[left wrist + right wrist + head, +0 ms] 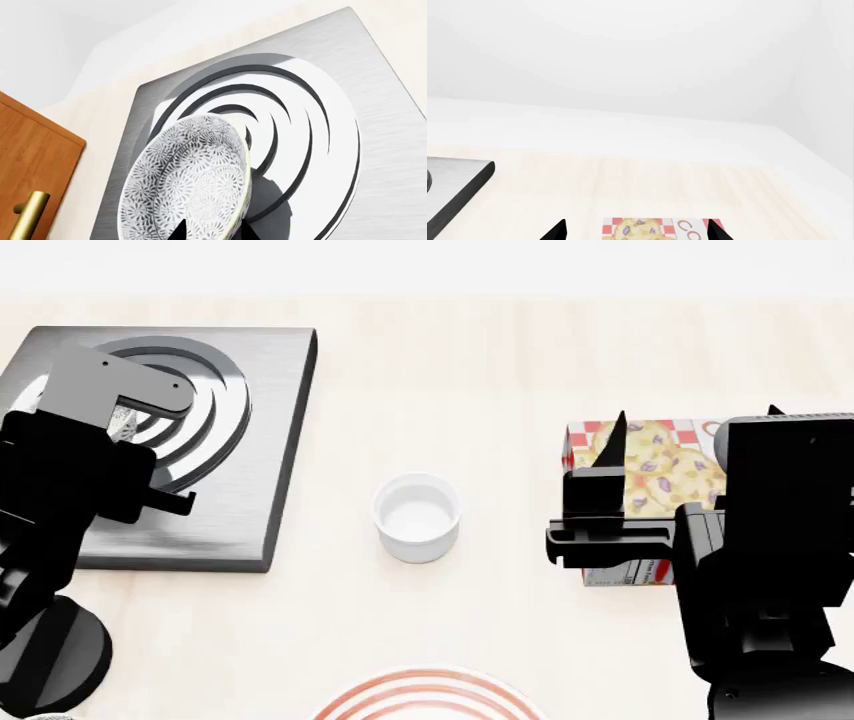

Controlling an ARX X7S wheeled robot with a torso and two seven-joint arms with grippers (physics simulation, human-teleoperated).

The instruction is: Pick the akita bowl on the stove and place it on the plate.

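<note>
The akita bowl (190,180) is tipped up on its edge over the stove (380,150), its speckled inside facing the left wrist cam. The left gripper (212,231) has the bowl's rim between its two black fingertips (179,232), so it is closed on the bowl. In the head view the left arm covers most of the bowl & only a bit of pattern shows by the rings. The stove is a grey square slab w/ raised rings, at the far left of the pale tabletop (534,370). The plate (427,695) w/ red rings sits at the near edge of the tabletop, well apart from the stove, only partly in view. A small plain white cup (418,517) stands between the stove and the plate, near the middle. On the right lies a cookie box (641,475) w/ red checks. The right gripper (637,227) hangs over that box w/ its fingertips spread wide, holding nothing. A wooden cabinet door (30,160) w/ a brass handle (27,215) shows in the left wrist view beside the tabletop.
</note>
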